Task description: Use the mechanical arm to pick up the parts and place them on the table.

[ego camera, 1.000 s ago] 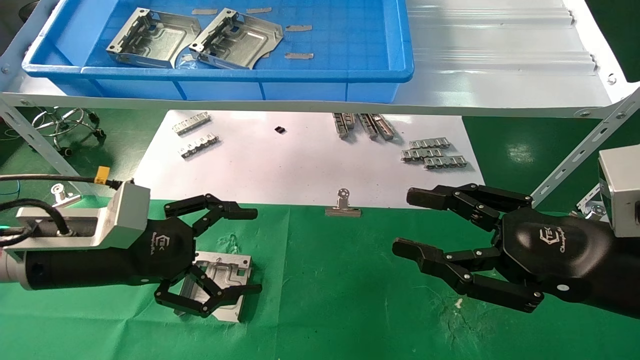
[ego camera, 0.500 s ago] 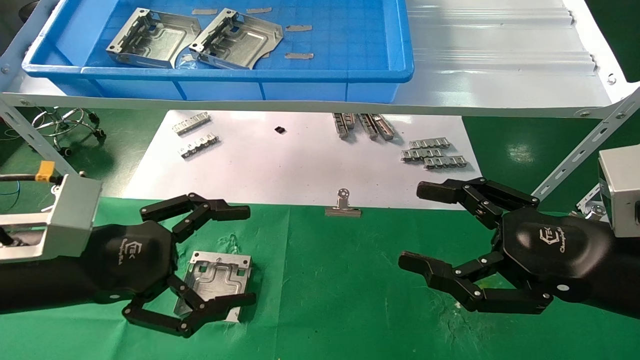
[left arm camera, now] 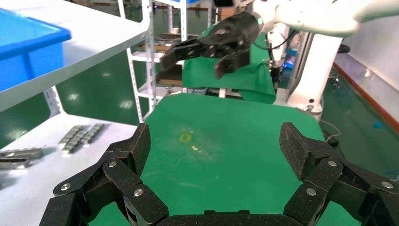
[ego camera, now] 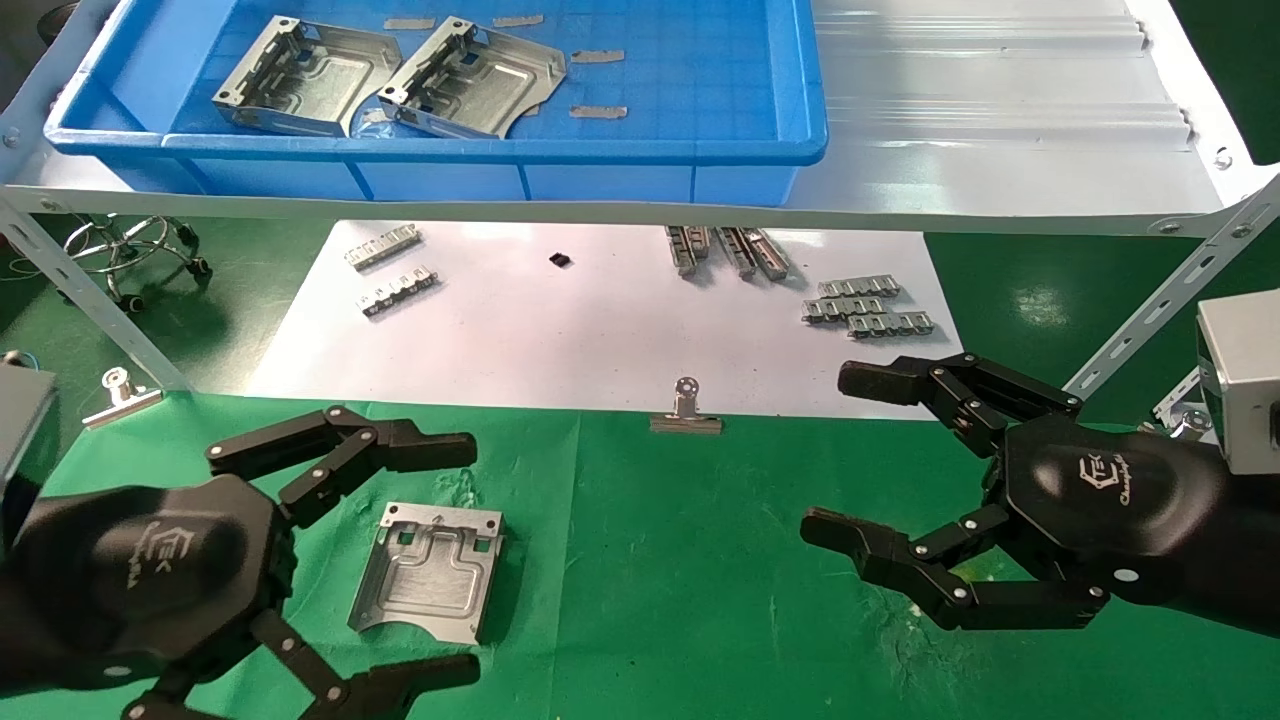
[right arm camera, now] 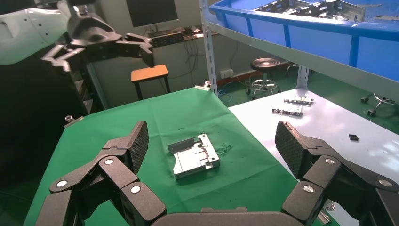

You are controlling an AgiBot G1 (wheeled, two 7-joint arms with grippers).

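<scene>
One silver stamped part [ego camera: 430, 585] lies flat on the green-clothed table [ego camera: 650, 560]. It also shows in the right wrist view [right arm camera: 194, 155]. My left gripper [ego camera: 450, 562] is open and empty. It sits at the near left, drawn back from that part with its fingers spread to either side of it. In the left wrist view the left gripper [left arm camera: 217, 146] frames bare cloth with a small yellow mark [left arm camera: 185, 137]. My right gripper [ego camera: 842, 452] is open and empty above the cloth at the right, also seen in its own view [right arm camera: 214, 141]. Two more parts [ego camera: 305, 75] [ego camera: 470, 80] lie in the blue bin [ego camera: 500, 150].
The bin stands on a grey metal shelf [ego camera: 1000, 170] overhanging the back. A white sheet [ego camera: 600, 330] under it holds toothed strips [ego camera: 865, 305] [ego camera: 385, 245]. Binder clips [ego camera: 686, 412] [ego camera: 120, 392] sit at the cloth's far edge. A shelf strut [ego camera: 1150, 310] slants at the right.
My left gripper has drawn back toward the near left, off the part, which stays flat on the cloth. My right gripper has shifted only slightly.
</scene>
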